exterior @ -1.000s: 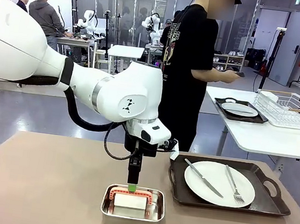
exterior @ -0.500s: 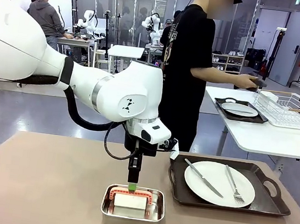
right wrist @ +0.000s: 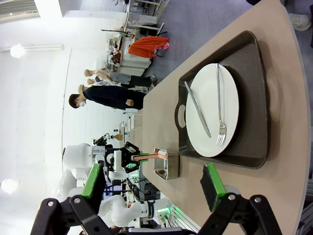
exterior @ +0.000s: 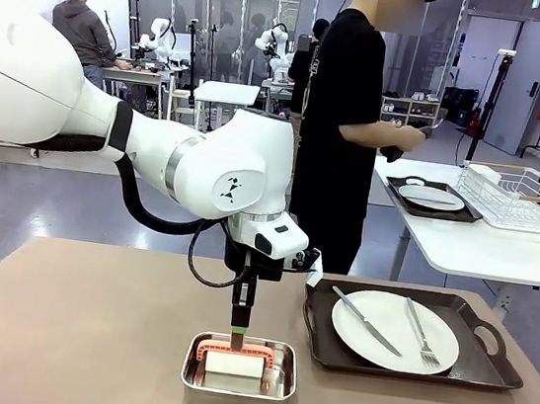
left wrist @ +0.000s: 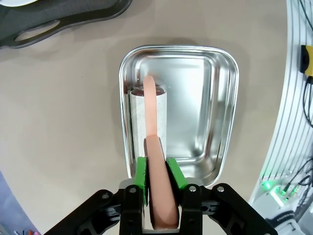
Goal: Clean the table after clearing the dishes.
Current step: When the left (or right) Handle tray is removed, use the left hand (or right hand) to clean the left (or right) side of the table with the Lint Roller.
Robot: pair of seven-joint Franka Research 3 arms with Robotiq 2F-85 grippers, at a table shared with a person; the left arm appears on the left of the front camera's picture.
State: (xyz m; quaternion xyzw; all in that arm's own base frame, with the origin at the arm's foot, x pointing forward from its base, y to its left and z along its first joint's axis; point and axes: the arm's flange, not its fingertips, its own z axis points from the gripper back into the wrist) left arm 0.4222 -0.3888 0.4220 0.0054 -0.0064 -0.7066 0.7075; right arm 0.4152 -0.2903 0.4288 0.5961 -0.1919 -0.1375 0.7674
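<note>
**One Tray Left as Robot Takes Up the Wiper**

Front view: the left end effector [exterior: 236,338] stands closed on a pink handle [exterior: 235,349] rising from the steel pan [exterior: 237,389] directly beneath it. To its right on the bench [exterior: 83,337], a tray [exterior: 317,344] carries a plate [exterior: 389,322] with knife [exterior: 366,321] and fork [exterior: 419,335], still uncleared. Well beyond it, a second tray [exterior: 400,184] sits on the white table [exterior: 482,252] beside a person [exterior: 340,122].

Left wrist view: the green pads [left wrist: 142,172] clamp the pink handle [left wrist: 159,196], whose white pad [left wrist: 137,122] rests in the steel pan [left wrist: 210,107] ahead.

Right wrist view: the right end effector [right wrist: 152,175] stands wide and holds nothing, with the plate [right wrist: 227,107] and tray [right wrist: 254,88] ahead of it.

By this evidence clearing is about half done, and wiping has yet to begin.
</note>
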